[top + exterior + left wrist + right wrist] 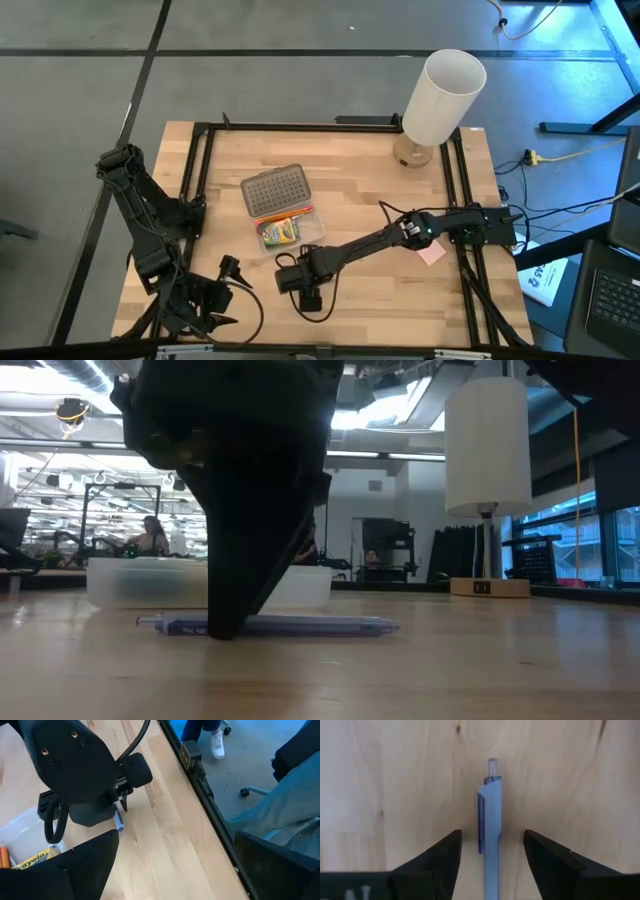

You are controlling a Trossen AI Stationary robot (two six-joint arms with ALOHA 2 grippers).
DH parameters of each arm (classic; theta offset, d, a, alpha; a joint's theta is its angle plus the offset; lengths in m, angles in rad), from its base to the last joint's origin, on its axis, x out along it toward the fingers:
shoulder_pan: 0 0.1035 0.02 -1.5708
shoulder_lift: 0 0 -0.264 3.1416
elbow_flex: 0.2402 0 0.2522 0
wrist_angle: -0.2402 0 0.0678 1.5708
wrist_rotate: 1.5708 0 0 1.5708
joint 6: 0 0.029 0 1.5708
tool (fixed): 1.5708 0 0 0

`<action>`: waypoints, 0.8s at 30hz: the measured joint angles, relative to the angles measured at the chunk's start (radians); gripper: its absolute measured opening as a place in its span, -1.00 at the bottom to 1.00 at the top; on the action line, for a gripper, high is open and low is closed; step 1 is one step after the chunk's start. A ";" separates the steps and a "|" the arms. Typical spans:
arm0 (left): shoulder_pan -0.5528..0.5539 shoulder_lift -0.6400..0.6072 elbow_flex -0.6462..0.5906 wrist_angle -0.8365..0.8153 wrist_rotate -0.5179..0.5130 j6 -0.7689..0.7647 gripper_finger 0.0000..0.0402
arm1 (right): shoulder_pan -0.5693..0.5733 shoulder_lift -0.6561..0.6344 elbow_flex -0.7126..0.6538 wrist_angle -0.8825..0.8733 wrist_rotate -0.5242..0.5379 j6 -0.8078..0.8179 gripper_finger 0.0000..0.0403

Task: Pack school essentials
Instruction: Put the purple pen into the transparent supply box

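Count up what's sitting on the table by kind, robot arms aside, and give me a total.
Pens: 1, the slim blue pen
Crayon boxes: 1, the crayon box
Clear cases: 1, the clear plastic case
Pink pads: 1, the pink pad
White cylinders: 1, the tall white cylinder
Orange pencils: at least 1, in the clear plastic case
Total: at least 6

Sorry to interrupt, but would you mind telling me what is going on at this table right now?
The right gripper is down at the table's front, jaws open on either side of a slim blue pen lying flat on the wood, not yet closed on it. Behind it sits the clear plastic case, open, with the crayon box inside and its dimpled lid alongside. The left gripper waits near the front left.
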 joint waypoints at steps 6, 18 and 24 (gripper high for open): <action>0.001 0.000 0.000 0.000 0.000 0.000 0.94 | 0.000 0.012 0.002 0.004 0.004 0.019 0.01; 0.002 0.000 0.000 0.000 0.000 -0.001 0.94 | -0.001 0.014 0.000 0.004 0.003 0.019 -0.39; 0.002 0.000 0.000 0.000 0.000 -0.001 0.94 | -0.001 0.014 0.000 0.008 0.003 0.020 -0.53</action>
